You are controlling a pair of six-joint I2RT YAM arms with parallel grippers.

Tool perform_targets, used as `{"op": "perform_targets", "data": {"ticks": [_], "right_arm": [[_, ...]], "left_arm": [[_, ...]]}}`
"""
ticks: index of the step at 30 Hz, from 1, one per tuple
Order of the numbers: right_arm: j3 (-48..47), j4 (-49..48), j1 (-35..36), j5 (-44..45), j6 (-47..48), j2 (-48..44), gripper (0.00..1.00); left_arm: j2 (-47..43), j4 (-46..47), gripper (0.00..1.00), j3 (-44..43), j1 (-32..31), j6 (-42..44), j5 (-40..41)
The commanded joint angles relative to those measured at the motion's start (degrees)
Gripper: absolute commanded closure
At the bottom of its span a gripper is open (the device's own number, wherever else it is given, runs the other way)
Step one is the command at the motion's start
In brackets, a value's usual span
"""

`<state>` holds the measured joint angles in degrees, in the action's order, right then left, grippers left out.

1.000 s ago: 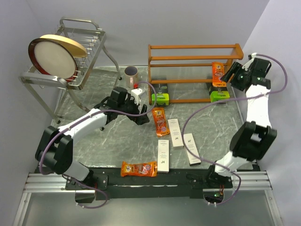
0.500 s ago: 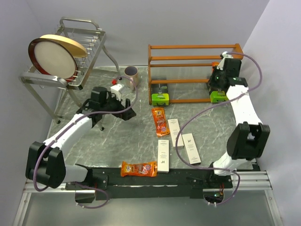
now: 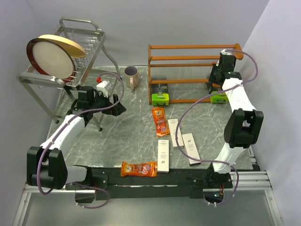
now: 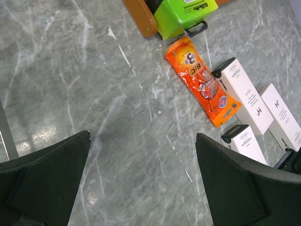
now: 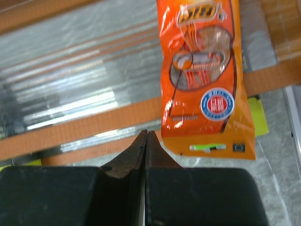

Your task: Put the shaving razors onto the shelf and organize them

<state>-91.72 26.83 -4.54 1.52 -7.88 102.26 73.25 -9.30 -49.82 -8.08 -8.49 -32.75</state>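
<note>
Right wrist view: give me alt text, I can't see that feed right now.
The right fingers are shut together on nothing, their tips just left of the orange razor packet near its lower edge. The packet lies across the shelf and its slatted tier, its bottom end overhanging the front rail.

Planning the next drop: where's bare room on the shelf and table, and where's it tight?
Free: shelf slats left of the right gripper; marble between the left gripper and the central orange packet. Crowded: white boxes mid-table; shelf's right end, with a second orange packet and a green pack.
</note>
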Motion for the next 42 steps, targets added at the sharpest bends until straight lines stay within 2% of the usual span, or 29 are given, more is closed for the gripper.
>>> {"op": "perform_targets", "data": {"ticks": [1, 12, 16, 27, 30, 31, 34, 36, 38, 40, 42], "right_arm": [[-3.99, -3.19, -0.39, 2.43, -0.73, 1.89, 1.00], [-5.05, -4.94, -0.12, 13.15, -1.79, 5.15, 1.00], [-4.78, -5.30, -0.30, 14.39, -1.96, 5.32, 1.00], [-4.61, -6.35, 0.58, 5.96, -2.32, 4.44, 1.00], [1.08, -12.21, 0.67, 3.76, -1.09, 1.03, 1.00], [7.37, -19.20, 0.93, 3.58, -0.22, -2.81, 1.00], [15.84, -28.37, 3.29, 4.19, 6.80, -7.94, 1.00], [19.11, -32.35, 4.27, 4.02, 15.50, -9.87, 1.00], [25.17, -40.95, 6.38, 5.77, 24.60, -11.02, 1.00], [29.12, -47.79, 6.64, 5.86, 29.65, -11.64, 1.00], [30.02, -50.20, 6.91, 5.78, 34.58, -11.21, 1.00]], "left_arm": [[-1.62, 0.25, 0.01, 0.43, 2.54, -0.38, -1.52], [-1.10, 1.21, 0.01, 0.25, 4.38, -0.91, -2.40], [-0.75, 1.30, 0.00, 0.25, 4.30, -0.74, -3.90], [0.40, 1.57, 0.00, 0.87, 1.40, -0.74, -5.83], [0.84, 0.87, 0.00, 0.61, -0.27, 0.40, -5.22], [1.10, 0.86, 0.01, 0.69, -0.62, 0.49, -4.96], [2.15, 1.30, 0.01, 0.87, -1.50, 0.58, -4.34], [2.94, 1.56, 0.00, 0.61, -1.94, 0.23, -4.34], [3.56, 1.48, 0.01, 0.34, -2.73, 0.23, -4.16], [4.17, 0.95, 0.01, -0.27, -3.17, 0.84, -3.90], [5.05, 0.60, 0.01, -0.62, -3.87, 1.02, -3.90]]}}
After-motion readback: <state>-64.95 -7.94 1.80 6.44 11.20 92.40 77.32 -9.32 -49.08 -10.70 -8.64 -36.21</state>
